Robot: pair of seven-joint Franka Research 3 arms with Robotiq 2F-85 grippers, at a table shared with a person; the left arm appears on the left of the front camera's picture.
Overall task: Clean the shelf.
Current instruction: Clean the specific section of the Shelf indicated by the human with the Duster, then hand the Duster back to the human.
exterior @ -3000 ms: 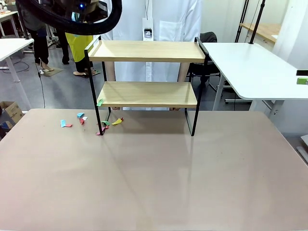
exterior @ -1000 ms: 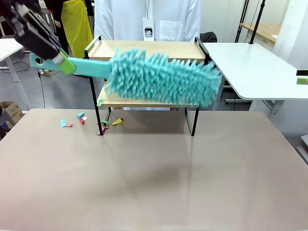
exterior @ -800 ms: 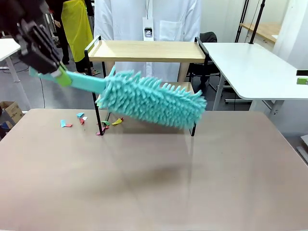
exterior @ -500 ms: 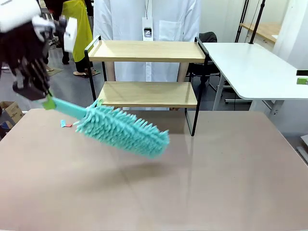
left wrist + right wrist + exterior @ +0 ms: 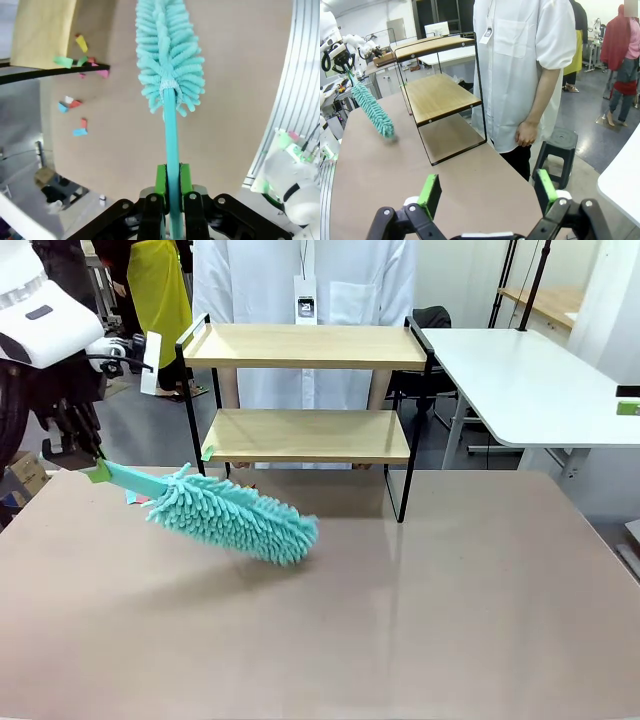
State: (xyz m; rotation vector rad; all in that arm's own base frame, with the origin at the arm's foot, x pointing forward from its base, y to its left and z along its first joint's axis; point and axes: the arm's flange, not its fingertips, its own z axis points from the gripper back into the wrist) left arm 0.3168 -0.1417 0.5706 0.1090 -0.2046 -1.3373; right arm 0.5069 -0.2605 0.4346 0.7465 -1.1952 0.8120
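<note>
The shelf [image 5: 305,347] stands at the table's far side, a two-tier rack of light wooden boards in a black frame, also seen as the shelf [image 5: 440,95]. My left gripper [image 5: 93,469] is shut on the handle of a teal fluffy duster [image 5: 235,520], whose head hangs low over the table in front of the shelf's left end. In the left wrist view my left gripper [image 5: 173,181] clamps the duster [image 5: 170,50] handle between its green pads. My right gripper [image 5: 487,192] stands open and holds nothing, well away from the shelf.
Coloured paper scraps [image 5: 135,498] lie on the table left of the shelf, and more scraps [image 5: 80,62] lie by its foot. One scrap [image 5: 208,452] sits at the lower board's left corner. A person in white [image 5: 305,280] stands behind the shelf. A white table [image 5: 530,380] is at right.
The duster has swung down and left from in front of the shelf boards to low over the table. My left arm drew back toward the left edge.
</note>
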